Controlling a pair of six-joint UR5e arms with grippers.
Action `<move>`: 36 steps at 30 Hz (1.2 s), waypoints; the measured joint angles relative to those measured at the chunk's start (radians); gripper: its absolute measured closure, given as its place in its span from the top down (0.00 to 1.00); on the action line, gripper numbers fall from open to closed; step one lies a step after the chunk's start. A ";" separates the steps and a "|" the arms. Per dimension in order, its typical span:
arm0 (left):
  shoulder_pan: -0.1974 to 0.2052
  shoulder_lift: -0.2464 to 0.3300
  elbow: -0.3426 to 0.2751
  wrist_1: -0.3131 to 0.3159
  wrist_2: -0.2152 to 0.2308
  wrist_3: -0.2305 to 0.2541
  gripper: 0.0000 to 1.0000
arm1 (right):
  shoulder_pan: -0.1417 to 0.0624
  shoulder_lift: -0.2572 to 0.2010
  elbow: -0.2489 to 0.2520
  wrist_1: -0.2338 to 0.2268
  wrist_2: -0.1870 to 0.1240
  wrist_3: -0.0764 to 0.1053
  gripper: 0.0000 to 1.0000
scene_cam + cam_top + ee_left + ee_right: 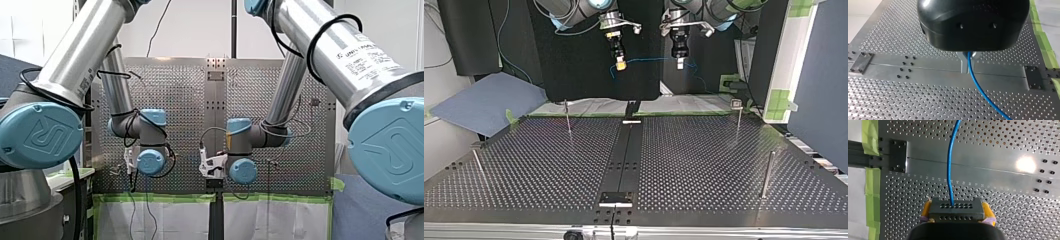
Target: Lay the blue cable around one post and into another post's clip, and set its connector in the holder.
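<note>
**Now the cable is up in the air, with no post done yet**

Both arms hold the blue cable [649, 59] high over the worktop [704, 165]; it hangs loose between them and touches nothing. My right end effector [956, 215] is pinching the dark connector [956, 207] with its yellow pads [926, 211]; the cable comes out of the connector's face. My left end effector [967, 67] has its metal fingers [963, 63] pressed together on the cable a bit further along.

I think the job is only at the carrying step; nothing is laid down. Next, both arms should come down together, hold the cable a little tight, and swing it around one post [568, 117]. After that it should go to the far post [738, 122], which seems to have a clip on top. I cannot pick out the holder for sure.
</note>
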 joint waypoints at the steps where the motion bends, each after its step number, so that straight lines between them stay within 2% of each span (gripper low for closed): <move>1: 0.000 0.000 0.000 0.000 0.000 0.000 0.00 | 0.000 0.000 0.000 0.000 0.000 0.000 0.00; 14: 0.000 -0.001 0.000 0.000 -0.001 0.000 0.00 | 0.000 0.000 0.000 0.000 0.000 0.000 0.00; 17: 0.006 0.002 0.008 -0.002 -0.002 -0.002 0.00 | -0.003 -0.005 0.005 0.005 0.005 0.005 0.00; 23: 0.013 0.041 0.049 -0.038 -0.003 -0.033 0.00 | 0.002 -0.045 0.008 0.045 0.045 0.045 0.00; 28: 0.014 0.086 0.067 -0.083 0.017 -0.043 0.00 | -0.002 -0.083 0.008 0.083 0.082 0.083 0.00; 36: 0.025 0.152 0.076 -0.149 0.015 -0.044 0.00 | -0.003 -0.156 0.006 0.156 0.097 0.156 0.00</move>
